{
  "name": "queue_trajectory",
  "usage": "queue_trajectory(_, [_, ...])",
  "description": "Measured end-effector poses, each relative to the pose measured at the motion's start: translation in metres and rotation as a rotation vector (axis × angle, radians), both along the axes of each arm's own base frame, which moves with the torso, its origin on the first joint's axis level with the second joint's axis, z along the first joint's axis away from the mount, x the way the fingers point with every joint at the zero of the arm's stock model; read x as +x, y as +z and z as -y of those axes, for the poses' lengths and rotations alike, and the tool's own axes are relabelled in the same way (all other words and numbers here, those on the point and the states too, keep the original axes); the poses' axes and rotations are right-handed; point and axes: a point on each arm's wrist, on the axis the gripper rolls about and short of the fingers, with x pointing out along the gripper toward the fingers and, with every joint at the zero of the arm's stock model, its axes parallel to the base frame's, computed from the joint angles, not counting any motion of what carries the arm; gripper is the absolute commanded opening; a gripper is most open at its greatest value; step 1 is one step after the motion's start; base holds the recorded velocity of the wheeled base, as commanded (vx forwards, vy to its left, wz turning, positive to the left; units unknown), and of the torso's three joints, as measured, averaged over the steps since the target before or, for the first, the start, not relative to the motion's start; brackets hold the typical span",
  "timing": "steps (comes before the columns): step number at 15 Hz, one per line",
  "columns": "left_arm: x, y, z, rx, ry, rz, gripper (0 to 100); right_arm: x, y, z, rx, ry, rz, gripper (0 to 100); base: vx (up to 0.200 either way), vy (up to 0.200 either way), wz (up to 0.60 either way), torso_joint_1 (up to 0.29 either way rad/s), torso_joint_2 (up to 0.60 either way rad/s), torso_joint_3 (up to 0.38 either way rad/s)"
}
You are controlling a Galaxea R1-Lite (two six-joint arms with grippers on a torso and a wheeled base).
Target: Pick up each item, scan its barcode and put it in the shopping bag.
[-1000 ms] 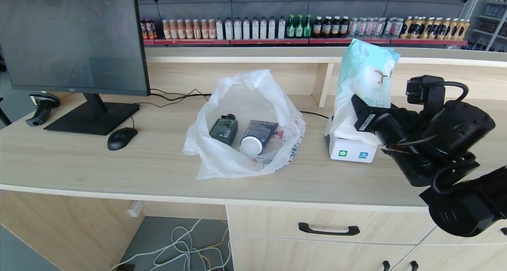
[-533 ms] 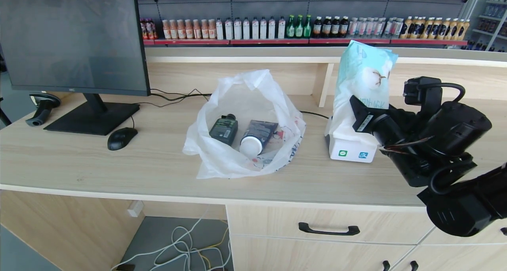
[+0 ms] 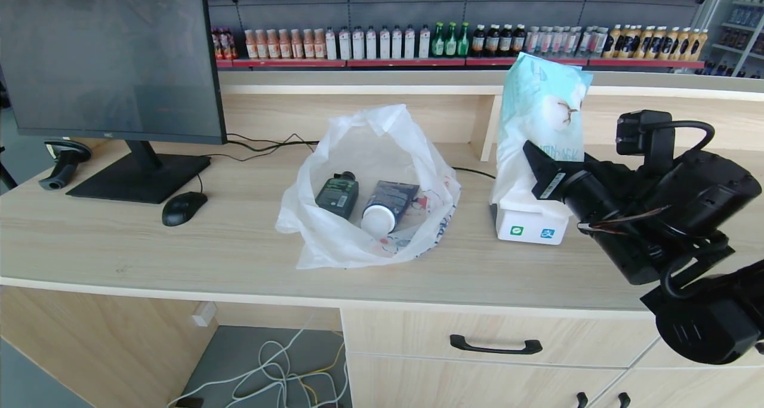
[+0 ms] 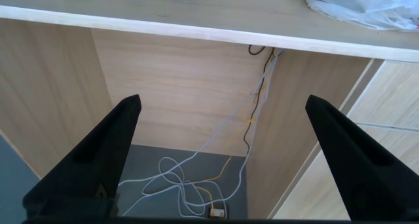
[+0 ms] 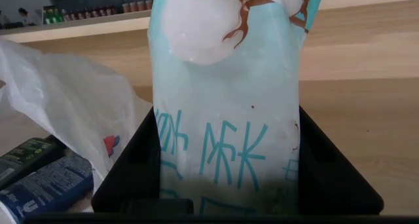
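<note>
My right gripper [image 3: 540, 172] is shut on a pale blue soft pack [image 3: 540, 116] with a cotton-flower print and holds it upright over a small white scanner box [image 3: 528, 227] on the counter's right side. In the right wrist view the pack [image 5: 229, 106] fills the space between the black fingers [image 5: 131, 175]. To the left lies the open white shopping bag [image 3: 370, 157], with a dark green bottle [image 3: 337, 194] and a dark tube with a white cap [image 3: 387, 208] inside. My left gripper [image 4: 222, 158] hangs open below the counter edge, holding nothing.
A monitor [image 3: 110, 62], a black mouse [image 3: 183, 208] and a handheld scanner on its stand [image 3: 62, 163] occupy the counter's left. A raised wooden ledge [image 3: 358, 92] runs along the back. Loose cables [image 4: 196, 178] lie on the floor under the counter. Drawers with black handles [image 3: 495, 345] sit below.
My right gripper has shifted the pack slightly left and a little higher over the white box. The bag and its contents have not moved.
</note>
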Motion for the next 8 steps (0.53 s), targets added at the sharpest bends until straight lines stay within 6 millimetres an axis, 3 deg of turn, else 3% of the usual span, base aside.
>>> queue_trajectory(4, [0.0,0.0,0.0,0.0,0.0,0.0,100,-0.021,0.01,0.003,0.006,0.019,0.021,0,0.0,0.0,0.0,0.0,0.0,0.0])
queue_trajectory(8, [0.0,0.0,0.0,0.001,0.0,-0.001,100,-0.035,0.021,0.007,0.016,0.024,0.058,0,-0.2,0.0,0.0,0.012,0.0,0.0])
